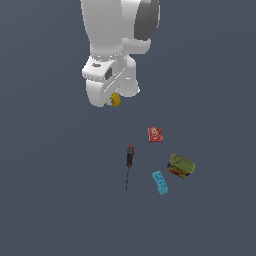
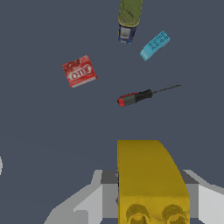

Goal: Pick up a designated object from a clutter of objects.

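Observation:
The yellow-orange toy brick (image 1: pixel 115 99) is held between my gripper's fingers, lifted well above the surface. In the wrist view the brick (image 2: pixel 148 179) fills the space between the grey fingers (image 2: pixel 94 199). My gripper (image 1: pixel 113 101) is shut on it, mostly hidden behind the white wrist in the exterior view. The rest of the clutter lies below on the surface: a red flat square (image 1: pixel 155 134), a black-and-red-handled screwdriver (image 1: pixel 129 159), a cyan studded brick (image 1: pixel 160 182) and an olive-green block (image 1: pixel 181 165).
In the wrist view the red square (image 2: pixel 79 71), the screwdriver (image 2: pixel 136 97), the cyan brick (image 2: pixel 155 45) and the olive-green block (image 2: pixel 128 19) lie spread on the dark grey surface (image 2: pixel 39 131).

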`<state>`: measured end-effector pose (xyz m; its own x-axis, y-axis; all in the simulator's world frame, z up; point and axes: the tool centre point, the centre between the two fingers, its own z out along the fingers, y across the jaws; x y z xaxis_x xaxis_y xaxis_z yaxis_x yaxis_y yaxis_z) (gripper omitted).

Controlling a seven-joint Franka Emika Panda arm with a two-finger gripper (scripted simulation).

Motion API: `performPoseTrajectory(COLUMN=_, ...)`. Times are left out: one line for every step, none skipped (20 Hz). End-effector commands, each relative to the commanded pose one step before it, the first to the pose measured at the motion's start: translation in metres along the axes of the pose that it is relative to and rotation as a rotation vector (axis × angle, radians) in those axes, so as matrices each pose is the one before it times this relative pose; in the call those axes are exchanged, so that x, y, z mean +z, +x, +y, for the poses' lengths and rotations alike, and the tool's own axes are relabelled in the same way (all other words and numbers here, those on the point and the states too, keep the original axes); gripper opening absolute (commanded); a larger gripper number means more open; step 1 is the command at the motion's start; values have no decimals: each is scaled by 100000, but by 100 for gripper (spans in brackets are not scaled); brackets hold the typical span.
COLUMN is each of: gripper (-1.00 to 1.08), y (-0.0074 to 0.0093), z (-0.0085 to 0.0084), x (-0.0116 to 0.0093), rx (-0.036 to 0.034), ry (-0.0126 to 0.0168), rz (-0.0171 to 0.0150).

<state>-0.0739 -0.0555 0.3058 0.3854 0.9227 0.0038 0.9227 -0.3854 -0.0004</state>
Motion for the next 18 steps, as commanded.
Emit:
performPoseTrajectory(gripper=-100, y=-1301, z=-425, x=-2452, rx=-41, ry=52, rz=69)
performPoseTrajectory(gripper=-100, y=-498, z=-130, x=-934, rx=0, ry=0, rz=0)
performPoseTrajectory(gripper=-100, y=-498, z=-119, x=-913, rx=41, ry=-5, rz=-26)
performPoseTrajectory(gripper=-100, y=-476, z=-115, x=-888, rx=0, ry=0, rz=0)
performPoseTrajectory(gripper=-100, y=-457, z=-108, x=-855, rx=27, ry=-8, rz=-40)
performPoseTrajectory(gripper=-100, y=-440, z=-101, x=-817, rx=0, ry=0, rz=0)
performPoseTrajectory(gripper=-100, y=-411, z=-93, x=-774, rx=34, ry=-11, rz=-59)
performPoseTrajectory(gripper=-100, y=-395, z=-81, x=-731, rx=0, ry=0, rz=0)
performPoseTrajectory(gripper=-100, y=-363, z=-70, x=-684, rx=20, ry=-8, rz=-44)
performPoseTrajectory(gripper=-100, y=-346, z=-58, x=-638, rx=0, ry=0, rz=0)
performPoseTrajectory(gripper=-100, y=-307, z=-52, x=-594, rx=24, ry=-13, rz=-64)
performPoseTrajectory(gripper=-100, y=-287, z=-45, x=-549, rx=15, ry=-9, rz=-46)
performPoseTrajectory(gripper=-100, y=-274, z=-37, x=-503, rx=0, ry=0, rz=0)
performPoseTrajectory(gripper=-100, y=-236, z=-35, x=-456, rx=14, ry=-9, rz=-46)
performPoseTrajectory(gripper=-100, y=-222, z=-26, x=-407, rx=0, ry=0, rz=0)
performPoseTrajectory(gripper=-100, y=-196, z=-20, x=-358, rx=0, ry=0, rz=0)
performPoseTrajectory(gripper=-100, y=-147, z=-18, x=-311, rx=16, ry=-14, rz=-66)
performPoseTrajectory(gripper=-100, y=-142, z=-5, x=-259, rx=0, ry=0, rz=0)
